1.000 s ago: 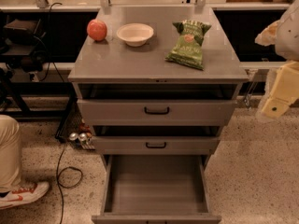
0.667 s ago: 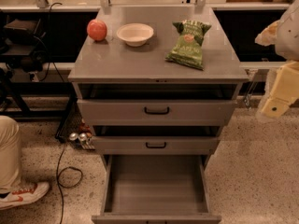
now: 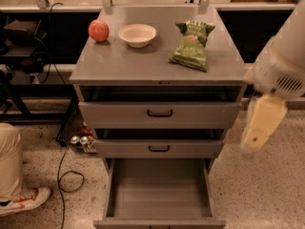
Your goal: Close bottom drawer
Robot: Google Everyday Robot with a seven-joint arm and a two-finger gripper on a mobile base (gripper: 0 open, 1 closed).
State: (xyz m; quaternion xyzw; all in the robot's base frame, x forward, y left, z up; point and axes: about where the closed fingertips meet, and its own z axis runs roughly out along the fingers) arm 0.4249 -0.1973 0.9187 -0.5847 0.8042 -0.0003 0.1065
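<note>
Bottom drawer (image 3: 159,190): grey sheet metal, drawn fully out at 6 o'clock, empty. Judged light, rigid and free-sliding; push squarely on its front.
Gripper (image 3: 261,125): 3 o'clock, apart from cabinet (image 3: 157,68); fingers wide apart.

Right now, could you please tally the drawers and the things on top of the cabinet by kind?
Red fruit: 1
White bowl: 1
Green snack bag: 1
Drawers: 3 (top drawer, middle drawer, bottom drawer pulled out)
Total: 6
The gripper hangs to the right of the cabinet, touching nothing.
</note>
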